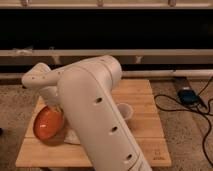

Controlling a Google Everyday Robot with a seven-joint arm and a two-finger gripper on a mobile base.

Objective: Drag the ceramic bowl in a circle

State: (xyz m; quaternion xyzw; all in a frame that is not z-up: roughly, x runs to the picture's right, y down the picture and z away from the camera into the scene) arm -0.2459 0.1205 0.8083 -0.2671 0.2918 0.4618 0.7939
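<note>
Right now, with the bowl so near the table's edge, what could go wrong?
The bowl is tilted close to the edge of the table, so a wide circle might take it over the edge. The gripper is at the bowl's far rim, and a small pale object lies right beside the bowl; the sweep could knock it away.
</note>
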